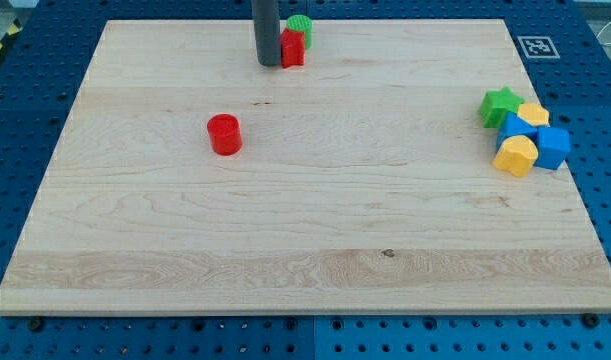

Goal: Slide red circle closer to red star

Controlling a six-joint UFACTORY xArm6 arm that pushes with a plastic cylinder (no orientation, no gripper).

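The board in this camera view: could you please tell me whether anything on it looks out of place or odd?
Nothing looks damaged or spilled. My tip rests against the red star at the view's top, far from the red circle it should push; the green block sits just behind the star.

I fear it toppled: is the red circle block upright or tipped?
Upright: the red circle shows its round flat top face upward, standing alone on the board.

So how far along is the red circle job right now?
Nothing looks done: the red circle sits alone mid-board, well apart from the red star at the view's top. In hand: my tip rests beside the star, next to a green block. Left: getting behind the circle and pushing it up.
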